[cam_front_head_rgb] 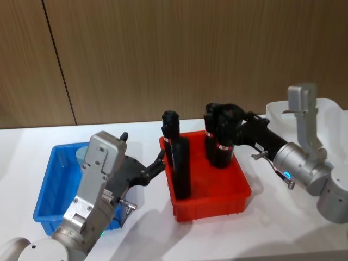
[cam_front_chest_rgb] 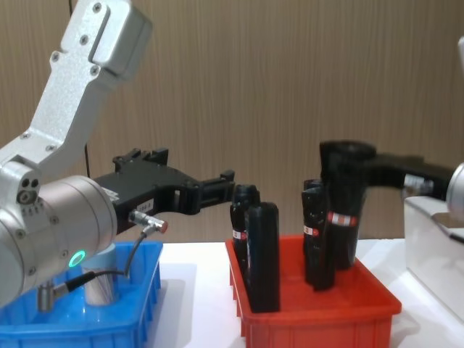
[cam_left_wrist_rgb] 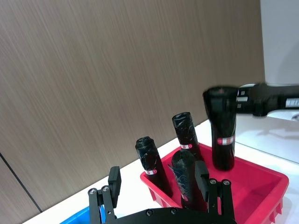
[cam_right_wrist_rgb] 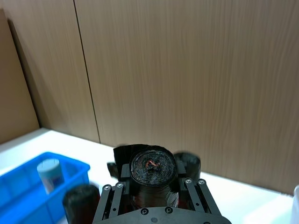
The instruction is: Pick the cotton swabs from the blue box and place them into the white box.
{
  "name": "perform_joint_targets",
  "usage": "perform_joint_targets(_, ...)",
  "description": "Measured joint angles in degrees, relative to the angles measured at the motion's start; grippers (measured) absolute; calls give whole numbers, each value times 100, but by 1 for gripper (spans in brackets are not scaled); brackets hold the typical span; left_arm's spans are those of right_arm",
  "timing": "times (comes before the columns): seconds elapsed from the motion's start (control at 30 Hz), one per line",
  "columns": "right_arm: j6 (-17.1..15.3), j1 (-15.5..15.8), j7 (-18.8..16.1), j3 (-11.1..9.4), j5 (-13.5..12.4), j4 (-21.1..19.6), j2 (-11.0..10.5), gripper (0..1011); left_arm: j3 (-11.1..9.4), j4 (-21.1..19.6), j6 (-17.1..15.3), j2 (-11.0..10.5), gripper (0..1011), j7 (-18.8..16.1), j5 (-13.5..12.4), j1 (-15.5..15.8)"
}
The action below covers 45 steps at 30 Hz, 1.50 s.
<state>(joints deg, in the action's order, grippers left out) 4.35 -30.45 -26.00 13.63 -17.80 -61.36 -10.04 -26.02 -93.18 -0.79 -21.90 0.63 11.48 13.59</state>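
Cotton swabs (cam_front_head_rgb: 84,154) sit in one small clear jar with a pale lid, standing upright inside the blue box (cam_front_head_rgb: 48,185) at our left, toward its far side; the right wrist view catches the same jar against the blue wall. Nearest to us is our left arm, reaching forward over the blue box. Our left gripper (cam_front_head_rgb: 161,161) is released, its black fingers apart and empty (the left wrist view shows them spread with nothing between), and it hangs just at the left edge of the red bin (cam_front_head_rgb: 217,204), close beside the nearest black cylinder (cam_front_head_rgb: 181,167). That cylinder stands upright in the red bin, with a second one (cam_front_head_rgb: 171,133) just behind it.

Farther along, on the right side of the red bin, our right gripper (cam_front_head_rgb: 228,117) is clenched around the top of another tall black cylinder (cam_front_head_rgb: 223,142) with a red-and-white band. The chest view shows this cylinder upright with its lower end above the bin floor, next to one more black cylinder (cam_front_chest_rgb: 315,232) standing in the bin. Our right arm stretches in from the right, passing in front of the white box (cam_front_head_rgb: 331,117), which stands on the table at the far right, beyond the red bin.
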Motion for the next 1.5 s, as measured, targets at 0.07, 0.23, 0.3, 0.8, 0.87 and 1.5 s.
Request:
perform_joint_targets(0.07,-72,94,79,-28,-41,-299,-49,538,0,0,0,0,1000,0,0,0)
perform_joint_targets(0.23,-231,310,313,-103,-92,-982,-170,538,0,0,0,0,1000,0,0,0)
perform_joint_targets(0.3,-289,398,435,-139,-101,-1252,-226,538,0,0,0,0,1000,0,0,0)
perform_joint_targets(0.8,-558,778,1290,-372,61,-2308,-533,538,0,0,0,0,1000,0,0,0)
perform_joint_targets(0.87,-600,832,1466,-438,114,-2425,-604,538,0,0,0,0,1000,0,0,0)
perform_joint_targets(1.5,-901,940,2234,-814,371,-2256,-947,538,0,0,0,0,1000,0,0,0)
